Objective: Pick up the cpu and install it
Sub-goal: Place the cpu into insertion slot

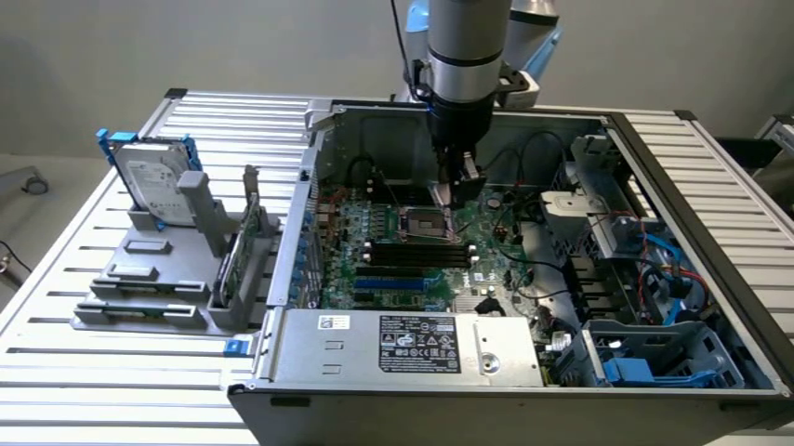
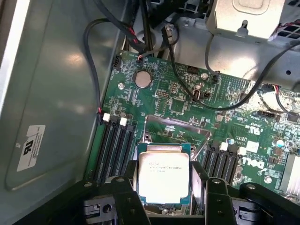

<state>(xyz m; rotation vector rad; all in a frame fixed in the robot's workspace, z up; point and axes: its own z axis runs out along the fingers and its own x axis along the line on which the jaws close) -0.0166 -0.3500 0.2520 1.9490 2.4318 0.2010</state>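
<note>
A slatted metal counter (image 1: 74, 390) stands before a plain grey wall (image 1: 186, 46). An open case (image 1: 676, 177) lies on its side and takes up the counter's middle and the half on the exterior view's right, reaching to the near edge. A grey rack (image 1: 149, 279) stands near the counter's edge on the exterior view's left, with a blue-framed drive (image 1: 155, 177) upright at its far end. Inside the case, a boxed power supply (image 1: 416, 344) lies along the near wall and the green board (image 1: 496, 269) covers the floor behind it, with black cables looping over it.

The arm comes down from above into the far half of the case. The claw (image 1: 451, 193) hangs just above the socket (image 1: 419, 223), which sits about mid-board.

In the wrist view the cpu (image 2: 164, 176) is held in the claw (image 2: 164, 187). Its silvery top faces the camera, and the black fingers (image 2: 125, 192) close narrowly on its two opposite sides. The chip lies flat and slightly askew to the board. It covers the near part of the socket (image 2: 176, 133), whose metal frame shows beyond its far edge. The chip hangs above the socket without touching it. Rows of black memory slots (image 2: 115, 150) run along both sides of the socket, and a coin cell (image 2: 142, 78) sits farther up the board.
</note>
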